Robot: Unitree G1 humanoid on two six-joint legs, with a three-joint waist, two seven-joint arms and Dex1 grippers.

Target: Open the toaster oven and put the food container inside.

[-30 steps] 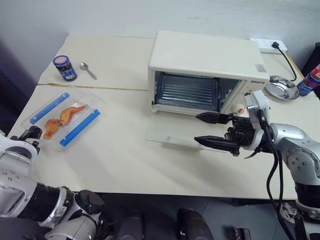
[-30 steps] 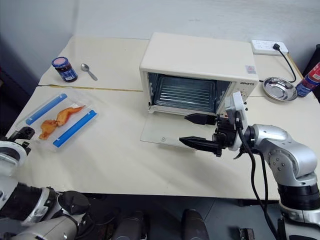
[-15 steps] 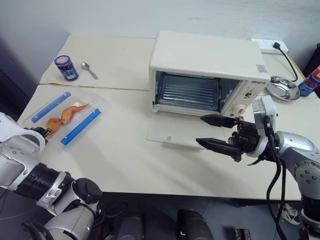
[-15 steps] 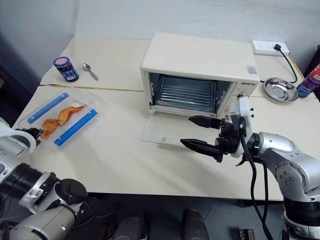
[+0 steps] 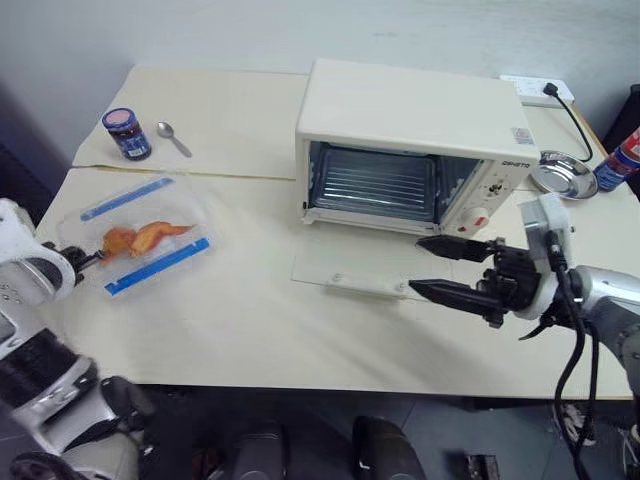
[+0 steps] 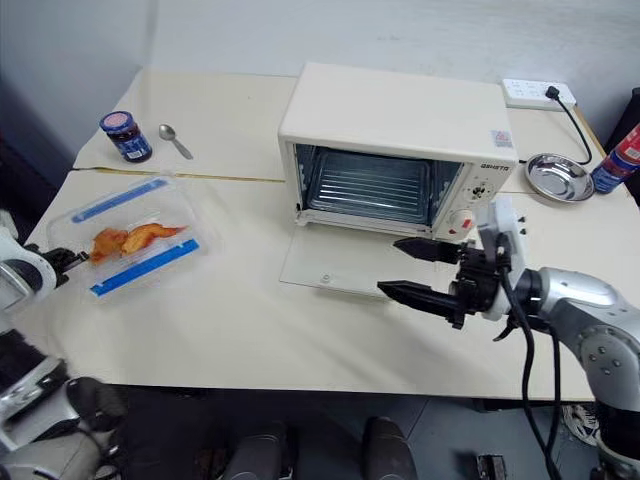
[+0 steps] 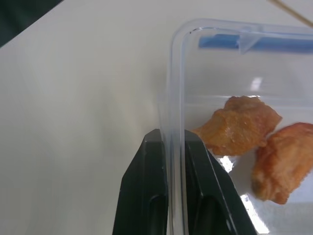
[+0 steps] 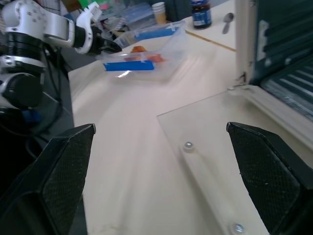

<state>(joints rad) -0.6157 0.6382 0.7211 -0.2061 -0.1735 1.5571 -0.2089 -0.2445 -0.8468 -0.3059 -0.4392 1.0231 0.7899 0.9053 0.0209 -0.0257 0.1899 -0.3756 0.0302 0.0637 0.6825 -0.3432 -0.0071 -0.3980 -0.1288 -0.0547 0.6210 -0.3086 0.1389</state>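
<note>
The cream-white toaster oven (image 5: 405, 140) stands at the back of the table with its glass door (image 5: 360, 265) folded down flat and the rack inside showing. At the left, the clear food container (image 5: 140, 240) with blue clip strips holds orange-brown pieces and sits tilted. My left gripper (image 7: 165, 147) is shut on the rim of its short end, one finger on each side of the wall. It also shows at the table's left edge (image 5: 80, 260). In front of the open door, my right gripper (image 5: 432, 268) hovers open and holds nothing.
A blue-labelled jar (image 5: 127, 133) and a spoon (image 5: 175, 138) lie at the back left. A steel bowl (image 5: 563, 175), a red bottle (image 5: 620, 160) and a power strip with its cable (image 5: 548, 92) sit to the right of the oven. Bare tabletop lies between container and door.
My left gripper has shut on the container's rim, and the container has turned and tipped. My right gripper has drifted slightly right, still open.
</note>
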